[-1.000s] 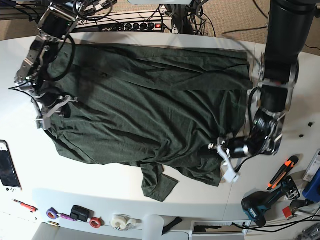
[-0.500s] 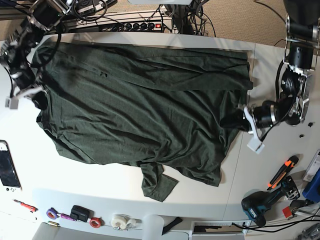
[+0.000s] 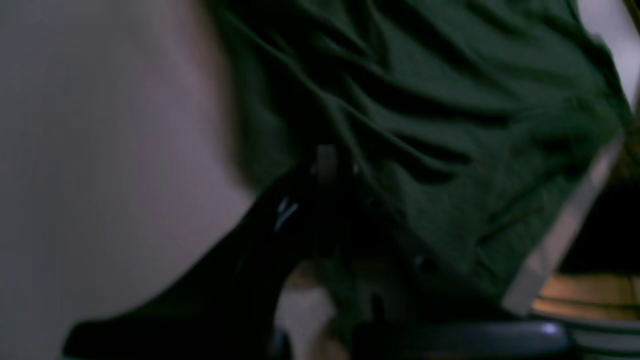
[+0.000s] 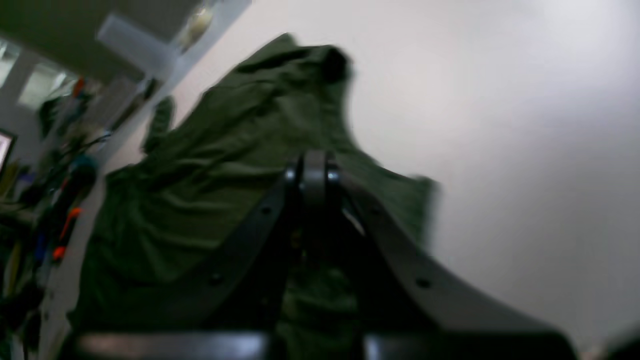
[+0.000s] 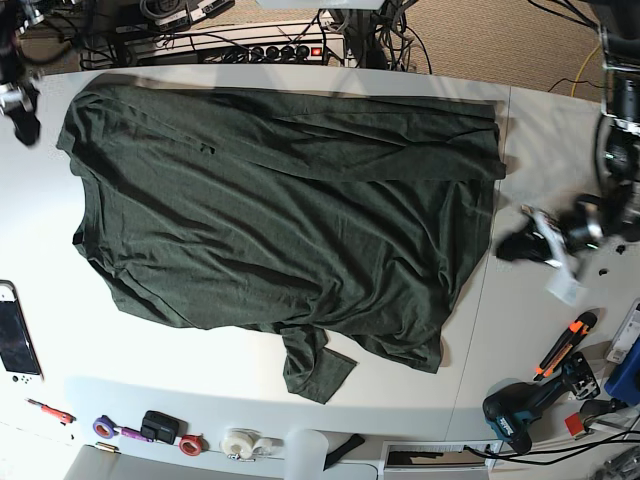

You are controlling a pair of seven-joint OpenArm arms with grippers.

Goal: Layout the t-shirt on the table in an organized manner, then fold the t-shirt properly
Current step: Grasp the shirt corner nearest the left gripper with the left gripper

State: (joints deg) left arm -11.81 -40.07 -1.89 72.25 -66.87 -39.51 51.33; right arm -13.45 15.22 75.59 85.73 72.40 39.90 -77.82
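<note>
So the green t-shirt lies spread across the white worktop, a bit wrinkled. Left gripper and right gripper both have fingers pinched together, holding nothing.

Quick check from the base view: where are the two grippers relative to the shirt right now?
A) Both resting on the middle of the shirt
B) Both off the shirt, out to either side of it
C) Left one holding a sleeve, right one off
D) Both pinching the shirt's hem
B: the left gripper is over bare table beside the shirt, and the right gripper sits off its far corner, neither holding cloth.
</note>
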